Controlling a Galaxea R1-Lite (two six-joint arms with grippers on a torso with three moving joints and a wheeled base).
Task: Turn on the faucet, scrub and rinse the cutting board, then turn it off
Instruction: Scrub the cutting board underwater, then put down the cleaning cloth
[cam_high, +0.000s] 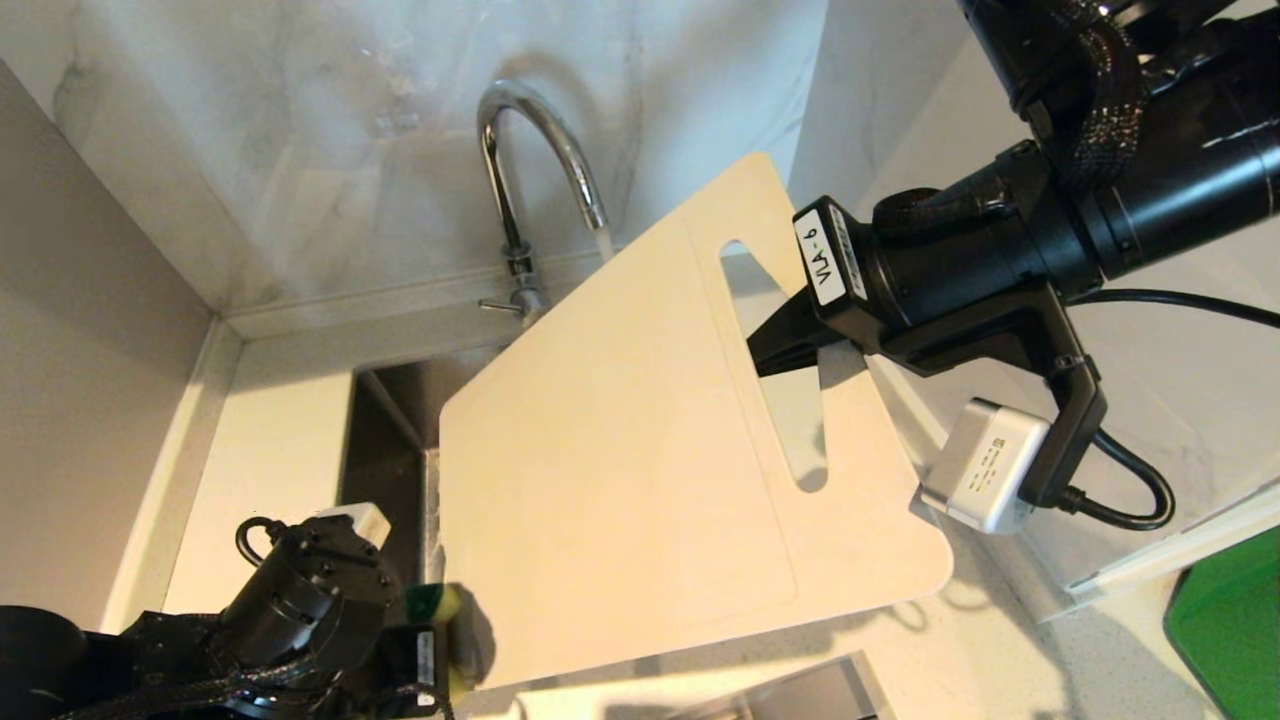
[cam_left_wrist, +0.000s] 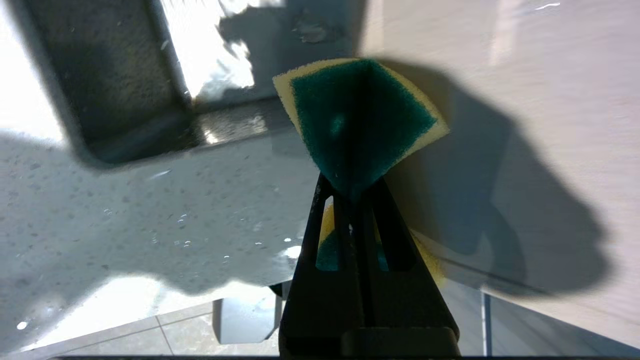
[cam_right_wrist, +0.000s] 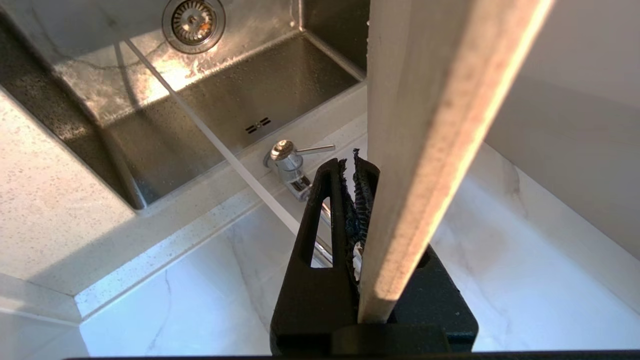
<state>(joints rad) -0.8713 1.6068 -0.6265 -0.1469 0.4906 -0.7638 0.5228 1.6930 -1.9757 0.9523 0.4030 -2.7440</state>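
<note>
Right gripper (cam_high: 785, 345), black and wedge-shaped, is clamped on the board (cam_high: 640, 440) at the rim of its long handle hole. In the right wrist view the board is seen edge-on between the fingers (cam_right_wrist: 320, 215), a flat cream slab with a faintly speckled edge. It is held tilted above the sink (cam_right_wrist: 165, 100), whose steel basin is grainy and wet, with a round drain visible. One board edge sits just beside the faucet (cam_high: 530, 160), a shiny chrome arch from which a thin stream runs. Left gripper (cam_left_wrist: 352, 197) is shut on a sponge (cam_left_wrist: 357, 120), green scouring face over yellow foam, folded, near the board's lower corner. Most of the left arm is cut off by the picture edge.
</note>
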